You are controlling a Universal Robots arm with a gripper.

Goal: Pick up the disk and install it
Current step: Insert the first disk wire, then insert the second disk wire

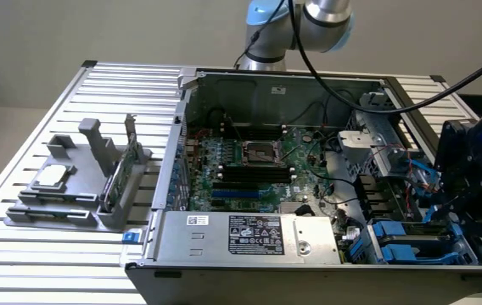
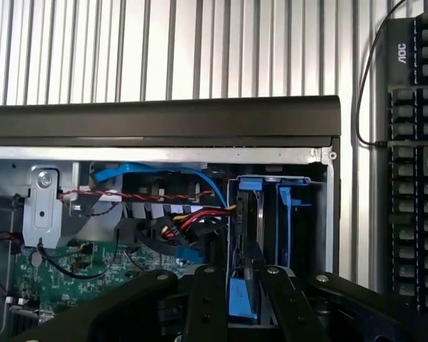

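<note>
On the exterior view's left, a grey fixture [image 1: 80, 190] stands on the slatted table [image 1: 20, 254], holding a small silver chip [image 1: 53, 176] flat and a thin green card [image 1: 116, 181] upright on edge; the card's face is too foreshortened to read. The open computer case [image 1: 309, 171] takes the middle, its motherboard [image 1: 250, 168] lying flat and the silver power supply [image 1: 245, 235] running along the near wall, whose label print is too small to make out. Toward the exterior view's right the drive bays [image 1: 411, 244] sit in the case's near corner, partly covered by the dark gripper [image 1: 470, 190], whose body is cut off at the frame edge. The wrist view gives more: the two black fingers [image 2: 205, 299] close on the blue bracket of the disk [image 2: 244, 235], which stands on edge, lowered into the bay beside a second blue-railed slot [image 2: 292, 214]. Only the disk's thin dark edge and blue bracket show; its labelled face is hidden. Blue, red and yellow cables [image 2: 185, 214] crowd beside the bay, their ends lost behind the fingers. Past the case wall, a black keyboard [image 2: 414, 157] is cut off by the frame.
</note>
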